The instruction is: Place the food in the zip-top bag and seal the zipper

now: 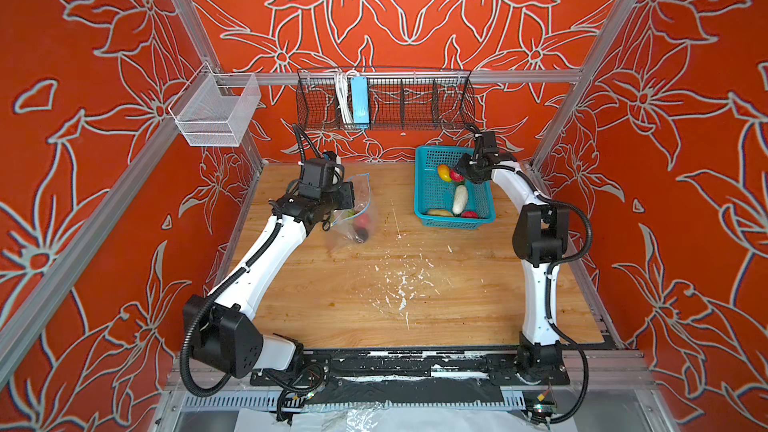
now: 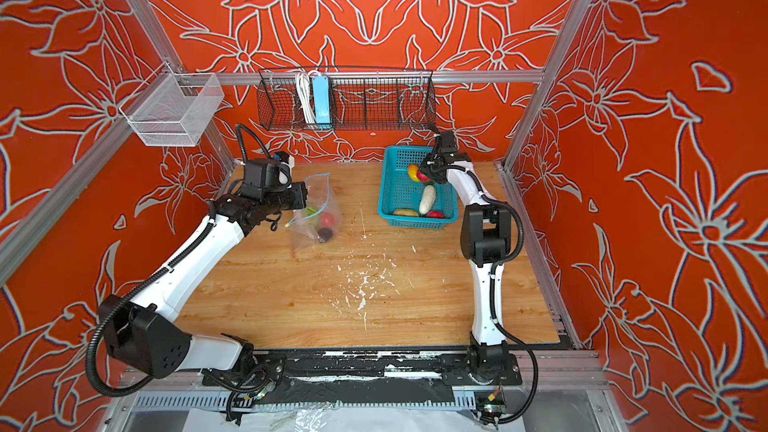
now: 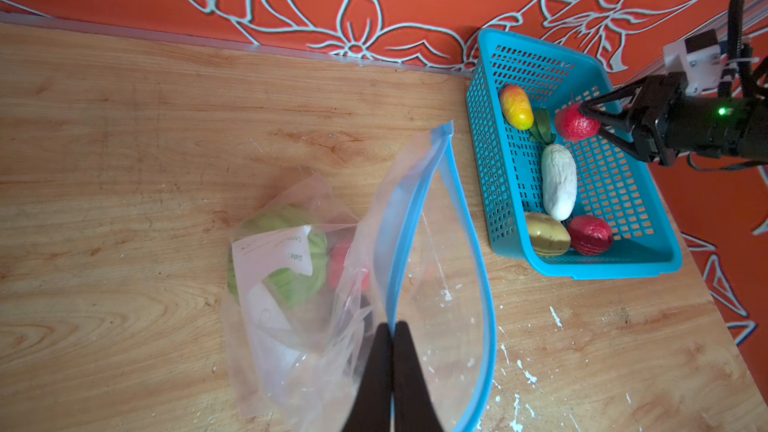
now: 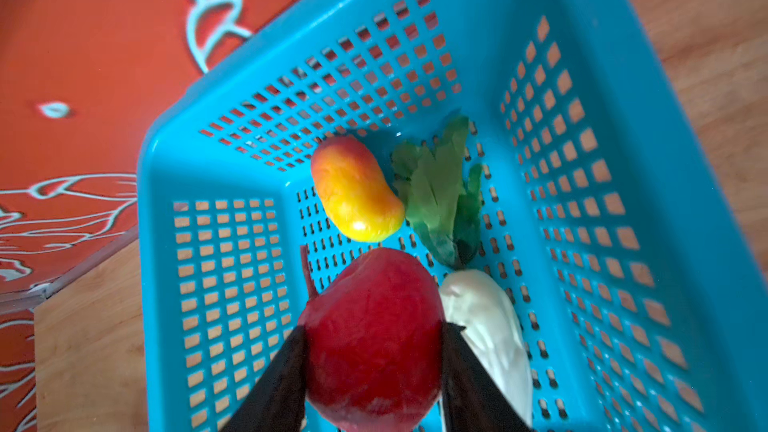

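— Clear thin plastic zip-top bag [image 3: 291, 347], where?
— On the wooden tabletop [image 1: 374, 284], left of the teal plastic lattice basket [image 3: 623, 265] in both top views. Near it, not touching. Mouth gapes, light-blue zipper strip [image 3: 478, 251] unsealed.
— Left gripper [image 3: 392, 326]?
— Fingers pressed together, pinching one lip of the bag's mouth at the zipper strip.
— Bag contents?
— Green cabbage [image 3: 291, 280], bagged red strawberry [image 3: 340, 261], dark avocado [image 1: 360, 236].
— Right gripper [image 4: 376, 328]?
— Inside the basket, jaws partly spread, clamped on the held red strawberry [image 4: 370, 284]. Can't tell if it clears the basket floor.
— Rest of the basket?
— Orange-yellow mango [image 4: 353, 189] touching the green leaf [image 4: 440, 189], white radish [image 4: 486, 317], yellow-green fruit [image 3: 546, 236] beside a loose red strawberry [image 3: 590, 234].
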`<state>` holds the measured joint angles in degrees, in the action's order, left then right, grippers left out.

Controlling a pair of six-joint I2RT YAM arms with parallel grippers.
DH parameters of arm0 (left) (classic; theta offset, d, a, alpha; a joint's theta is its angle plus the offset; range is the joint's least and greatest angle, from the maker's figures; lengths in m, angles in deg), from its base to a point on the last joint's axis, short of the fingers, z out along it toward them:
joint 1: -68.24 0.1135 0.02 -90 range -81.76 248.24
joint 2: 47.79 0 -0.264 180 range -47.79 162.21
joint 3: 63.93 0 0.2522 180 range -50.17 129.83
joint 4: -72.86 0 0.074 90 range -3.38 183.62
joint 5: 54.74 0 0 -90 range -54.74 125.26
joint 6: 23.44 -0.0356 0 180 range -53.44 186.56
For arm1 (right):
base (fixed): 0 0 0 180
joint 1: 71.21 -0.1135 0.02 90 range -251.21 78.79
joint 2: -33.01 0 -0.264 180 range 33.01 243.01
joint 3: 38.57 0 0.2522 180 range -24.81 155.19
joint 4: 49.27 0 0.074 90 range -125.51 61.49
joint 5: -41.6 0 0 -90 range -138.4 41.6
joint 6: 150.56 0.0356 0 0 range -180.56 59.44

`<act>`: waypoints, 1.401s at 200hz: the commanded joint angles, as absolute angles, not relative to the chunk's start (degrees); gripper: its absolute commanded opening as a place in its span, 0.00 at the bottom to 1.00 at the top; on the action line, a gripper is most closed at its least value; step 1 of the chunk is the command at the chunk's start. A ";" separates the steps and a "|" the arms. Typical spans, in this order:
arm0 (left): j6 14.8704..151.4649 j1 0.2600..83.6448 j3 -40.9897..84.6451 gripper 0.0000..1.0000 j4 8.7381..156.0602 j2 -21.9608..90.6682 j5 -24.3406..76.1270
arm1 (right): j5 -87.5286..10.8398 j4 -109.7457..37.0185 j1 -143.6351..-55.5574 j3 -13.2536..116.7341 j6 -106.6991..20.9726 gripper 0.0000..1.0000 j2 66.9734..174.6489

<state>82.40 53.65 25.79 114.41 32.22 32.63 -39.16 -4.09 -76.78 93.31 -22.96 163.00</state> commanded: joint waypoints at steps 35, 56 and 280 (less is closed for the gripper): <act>82.30 53.74 25.95 0.00 114.74 31.38 32.93 | -37.34 -9.22 -77.14 86.05 -21.63 0.33 155.36; 82.38 53.74 25.94 0.00 114.72 31.41 32.98 | -36.82 -8.96 -77.09 84.96 -21.75 0.33 154.49; 82.79 53.74 25.76 0.00 114.39 30.44 32.72 | -34.42 -11.98 -81.29 71.65 -20.36 0.32 139.61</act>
<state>82.42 53.65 25.77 114.41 32.07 32.61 -34.46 -10.63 -80.38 72.86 -21.93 142.00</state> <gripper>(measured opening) 0.047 0.490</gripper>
